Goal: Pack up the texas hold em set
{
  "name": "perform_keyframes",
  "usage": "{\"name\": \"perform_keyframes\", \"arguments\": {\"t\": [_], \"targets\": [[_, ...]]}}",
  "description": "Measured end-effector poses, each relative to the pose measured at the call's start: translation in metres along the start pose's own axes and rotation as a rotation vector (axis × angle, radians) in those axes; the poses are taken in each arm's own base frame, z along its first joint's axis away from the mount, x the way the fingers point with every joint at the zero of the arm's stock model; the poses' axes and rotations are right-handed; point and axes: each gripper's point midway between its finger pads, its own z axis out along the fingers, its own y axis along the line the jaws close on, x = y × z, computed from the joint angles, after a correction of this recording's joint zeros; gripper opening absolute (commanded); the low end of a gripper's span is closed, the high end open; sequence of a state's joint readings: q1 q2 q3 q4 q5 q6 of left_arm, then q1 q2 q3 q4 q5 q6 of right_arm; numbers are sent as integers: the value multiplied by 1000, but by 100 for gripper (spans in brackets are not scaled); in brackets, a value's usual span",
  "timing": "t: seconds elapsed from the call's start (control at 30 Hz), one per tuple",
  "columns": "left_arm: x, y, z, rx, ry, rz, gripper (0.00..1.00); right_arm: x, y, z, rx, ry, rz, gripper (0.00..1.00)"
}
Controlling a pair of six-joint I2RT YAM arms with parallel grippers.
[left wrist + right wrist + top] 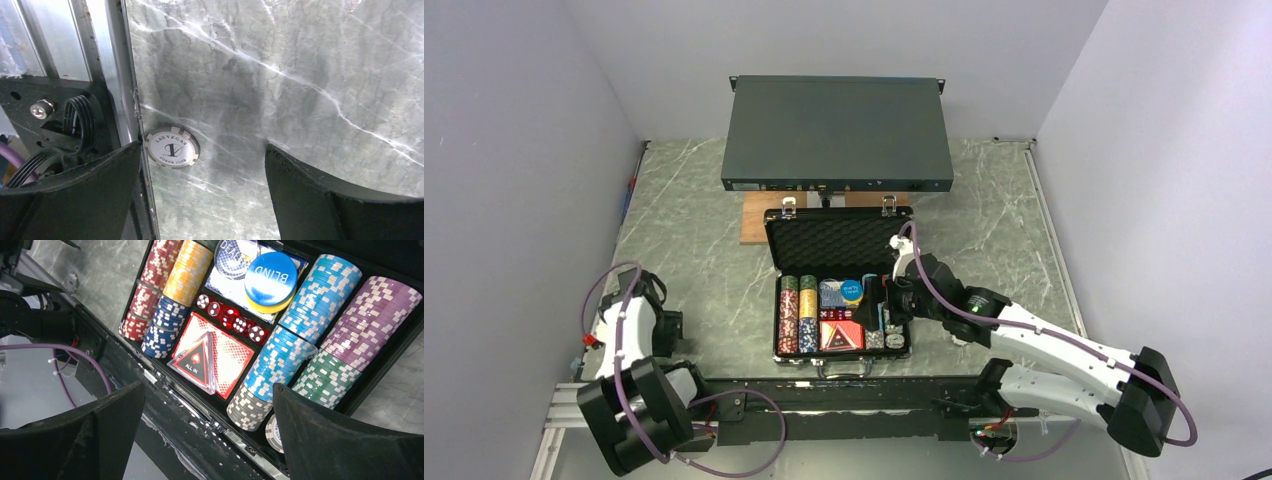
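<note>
While the case point(834, 243) lies open in the middle of the worktop point(694, 220), its lid point(836, 225) raised towards the rack box point(837, 133), I would call the job mostly packed but not finished. From overhead I see its tray filled with rows of chips point(796, 312). My right hand point(892, 300) hangs over the tray's right end and my left hand point(639, 290) sits well apart, low at the worktop's left edge. I cannot pick out any stray piece from up there. The left wrist view settles that: one loose chip point(172, 147), white and printed, lies flat on the worktop just beside the rail point(112, 75). The left hand's fingers point(300, 190) are spread wide above it, holding nothing, and the chip lies close to the left finger. Through the right wrist camera the tray looks in order: chip rows side by side, dice point(230, 320) in a line, cards point(225, 347) below them and the blue disc point(270, 276) on top. The right hand is wide apart and empty above them. By my reckoning what remains is to fetch that chip into the case, then drop the lid and latch it.
</note>
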State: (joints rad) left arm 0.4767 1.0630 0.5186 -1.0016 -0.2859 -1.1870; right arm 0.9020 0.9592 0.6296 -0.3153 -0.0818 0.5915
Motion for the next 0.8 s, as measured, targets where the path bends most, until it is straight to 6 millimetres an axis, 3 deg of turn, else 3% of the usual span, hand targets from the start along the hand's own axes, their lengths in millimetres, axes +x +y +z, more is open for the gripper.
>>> {"name": "perform_keyframes", "arguments": {"t": [0.33, 0.67, 0.8], "targets": [[4, 1, 5, 116, -41, -27, 89, -5, -4, -4, 7, -17, 8, 100], [12, -1, 6, 121, -49, 131, 85, -7, -6, -12, 12, -29, 11, 99], [19, -27, 0, 154, -75, 256, 84, -7, -7, -12, 12, -32, 15, 100]]}}
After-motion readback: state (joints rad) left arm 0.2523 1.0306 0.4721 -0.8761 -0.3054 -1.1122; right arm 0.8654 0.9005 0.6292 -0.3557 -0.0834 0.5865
